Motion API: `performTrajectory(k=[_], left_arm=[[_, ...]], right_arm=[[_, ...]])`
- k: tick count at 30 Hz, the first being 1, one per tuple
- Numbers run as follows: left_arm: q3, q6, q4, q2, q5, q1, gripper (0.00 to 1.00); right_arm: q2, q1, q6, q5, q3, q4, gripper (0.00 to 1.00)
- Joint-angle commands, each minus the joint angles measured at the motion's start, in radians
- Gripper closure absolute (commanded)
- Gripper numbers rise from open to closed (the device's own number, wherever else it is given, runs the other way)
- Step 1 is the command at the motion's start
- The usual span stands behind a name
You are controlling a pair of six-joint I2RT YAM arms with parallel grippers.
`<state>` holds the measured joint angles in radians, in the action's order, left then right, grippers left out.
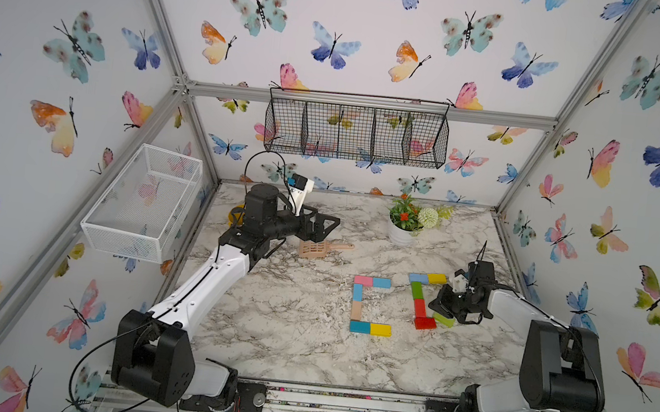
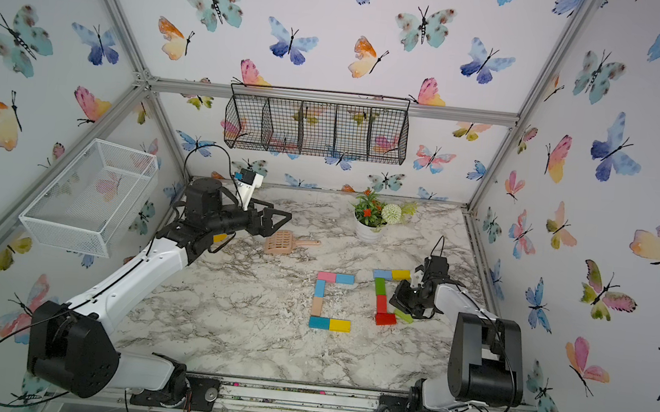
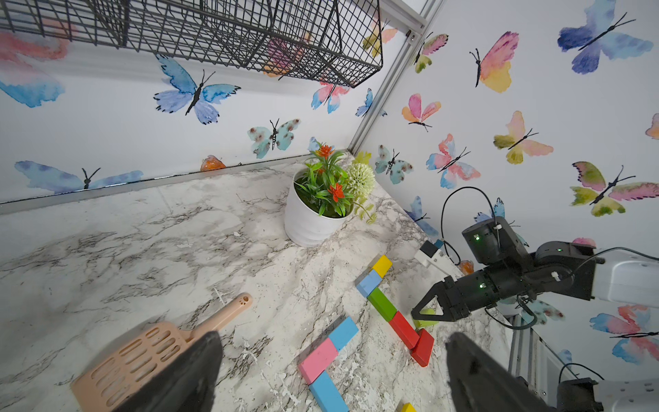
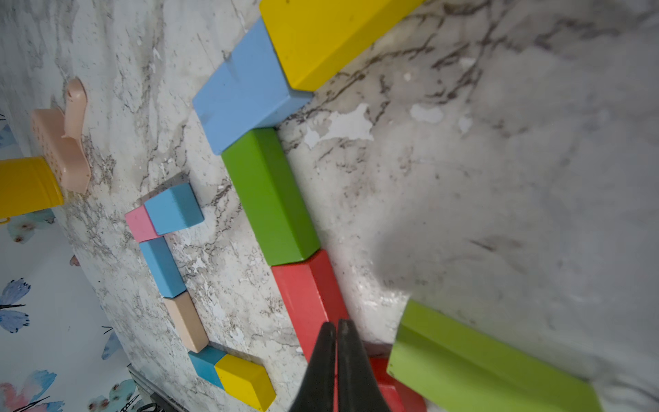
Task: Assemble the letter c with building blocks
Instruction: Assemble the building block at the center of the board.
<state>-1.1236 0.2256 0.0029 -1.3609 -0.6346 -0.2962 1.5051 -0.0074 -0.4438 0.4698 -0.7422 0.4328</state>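
Two groups of building blocks lie on the marble table. The left group (image 1: 356, 311) forms a C from pink, blue, tan, teal and yellow blocks. In the right group a light blue block (image 4: 246, 89) and a yellow block (image 4: 321, 32) make the top. A green block (image 4: 271, 196) and a red block (image 4: 306, 285) make the spine, with a second red block (image 1: 425, 323) at the bottom. A lime block (image 4: 481, 360) lies askew beside that bottom red block. My right gripper (image 4: 337, 324) is shut and empty, with its tips over the red blocks. My left gripper (image 1: 328, 225) hangs open above the tan scoop.
A tan slotted scoop (image 1: 317, 249) lies at the back left. A white flower pot (image 1: 401, 231) stands at the back. A yellow cup (image 4: 25, 185) sits behind the left arm. A white wire basket (image 1: 145, 200) and a black wire basket (image 1: 357, 132) hang on the walls.
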Motion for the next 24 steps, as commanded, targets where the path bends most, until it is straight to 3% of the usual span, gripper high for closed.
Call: performTrajectory(k=[1,19,24], left_arm=[[-0.002,0.003,0.023,0.011,-0.021,0.005,0.02],[-0.001,0.004,0.025,0.016,-0.023,0.006,0.02],[0.001,0.003,0.026,0.017,-0.023,0.008,0.02]], right_arm=[[0.007,0.003,0.019,-0.032,0.009,0.014,0.91],[-0.026,0.004,0.07,-0.174,-0.017,0.136,0.91],[-0.084,0.003,0.063,-0.093,-0.052,0.139,0.92]])
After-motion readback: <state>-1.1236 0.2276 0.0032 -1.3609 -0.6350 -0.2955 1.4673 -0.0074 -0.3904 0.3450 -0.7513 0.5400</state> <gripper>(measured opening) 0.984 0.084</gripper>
